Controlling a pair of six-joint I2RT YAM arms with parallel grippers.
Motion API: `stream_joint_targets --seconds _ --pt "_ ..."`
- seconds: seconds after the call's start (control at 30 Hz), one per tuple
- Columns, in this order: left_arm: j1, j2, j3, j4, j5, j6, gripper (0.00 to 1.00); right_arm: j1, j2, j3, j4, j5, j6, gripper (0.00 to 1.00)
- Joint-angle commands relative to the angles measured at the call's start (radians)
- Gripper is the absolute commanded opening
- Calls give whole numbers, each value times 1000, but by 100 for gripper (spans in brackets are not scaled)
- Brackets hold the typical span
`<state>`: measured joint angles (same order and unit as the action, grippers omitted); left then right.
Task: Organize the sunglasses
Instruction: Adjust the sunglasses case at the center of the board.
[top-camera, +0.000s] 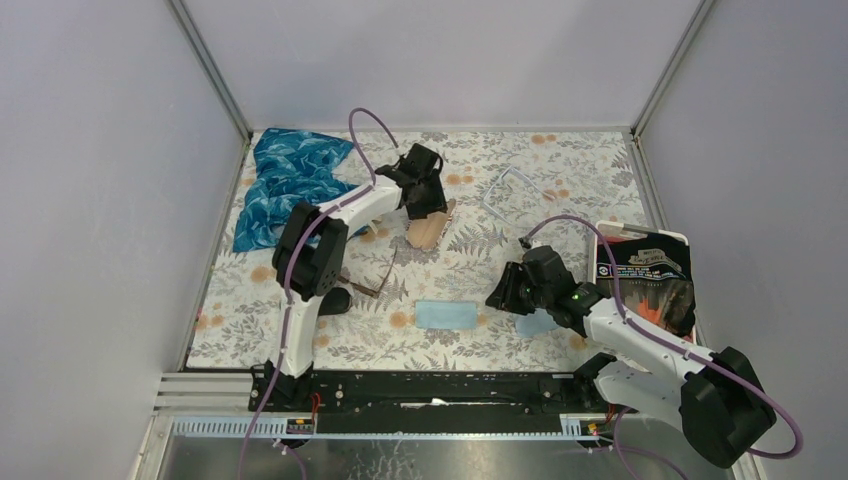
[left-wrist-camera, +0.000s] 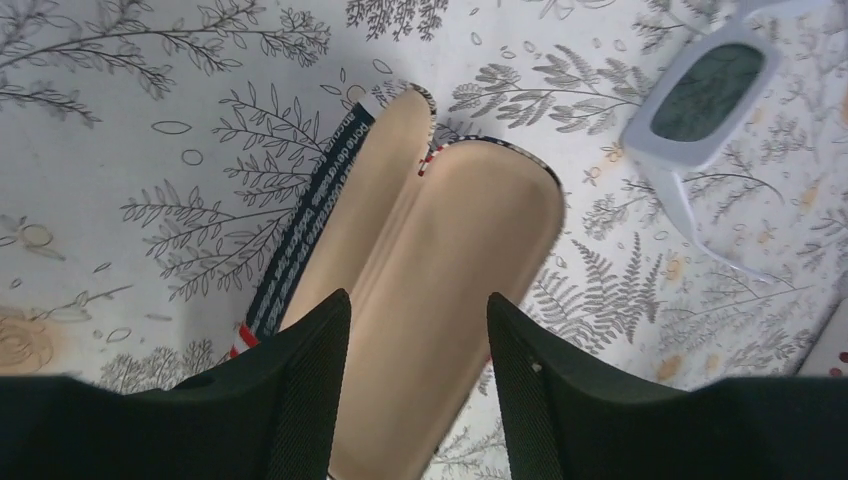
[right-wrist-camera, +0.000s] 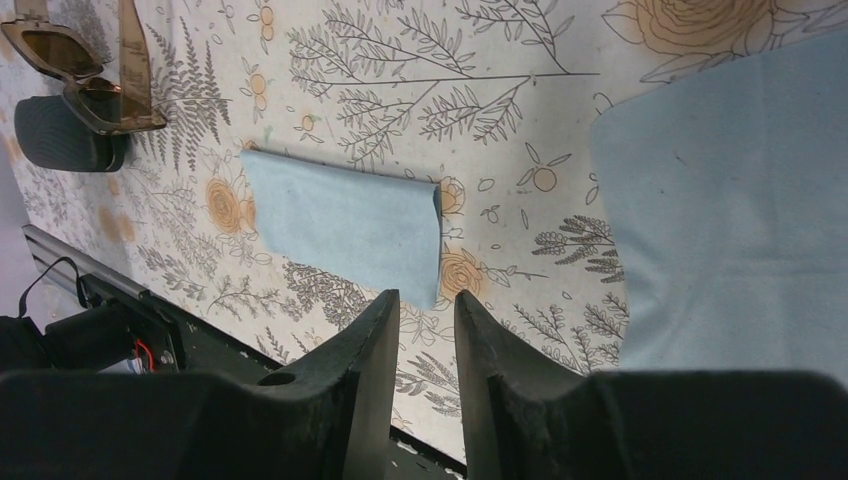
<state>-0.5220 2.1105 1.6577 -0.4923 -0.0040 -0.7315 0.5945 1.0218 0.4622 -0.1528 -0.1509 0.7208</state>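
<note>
Hovering over the open case (left-wrist-camera: 470, 250), the left gripper (left-wrist-camera: 418, 300) has its fingers apart with nothing between them; the tan lining shows through the gap. The left arm is stretched from its base toward 12 o'clock, with the wrist bent down so the fingers point at the table (top-camera: 590, 170). The case lies near the table centre with both halves spread flat and the lining facing up, which leaves it ready to receive a pair of glasses. The sunglasses (top-camera: 372, 288) are not in it. They rest on the table at 8 o'clock from the centre, just beside the black case (top-camera: 335, 300) and near the left arm's elbow. Their arms appear unfolded, so they would probably need closing before the pair fits the case. The right gripper (right-wrist-camera: 426, 298) hangs low over the table at 4 o'clock, its fingers close together with a narrow gap and nothing in it. The right arm is folded, with the elbow back near its base and the forearm angled toward 10 o'clock. The gripper sits between a folded cloth (right-wrist-camera: 340, 220) at 6 o'clock and a larger cloth (right-wrist-camera: 730, 200) directly beside it. This suggests a cloth is its concern, not the sunglasses. The clear glasses (left-wrist-camera: 712, 92) lie at 2 o'clock, apart from the open case.
</note>
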Motion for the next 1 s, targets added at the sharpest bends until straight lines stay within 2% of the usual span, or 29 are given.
stream_joint_targets --seconds 0.0,0.1,0.3,0.57,0.97 --pt "-5 62 41 3 59 -18 56 -4 -19 -6 -41 26 13 34" --pt "-11 79 27 4 70 -12 51 -4 -26 -5 -46 33 13 34" --pt "-44 47 -41 4 98 51 48 -5 -5 -2 -40 29 10 34" --pt "-68 -9 -122 -18 160 152 47 -4 27 4 -20 20 10 34" --pt "-110 -108 -167 -23 172 150 48 -5 69 35 -5 6 -2 34"
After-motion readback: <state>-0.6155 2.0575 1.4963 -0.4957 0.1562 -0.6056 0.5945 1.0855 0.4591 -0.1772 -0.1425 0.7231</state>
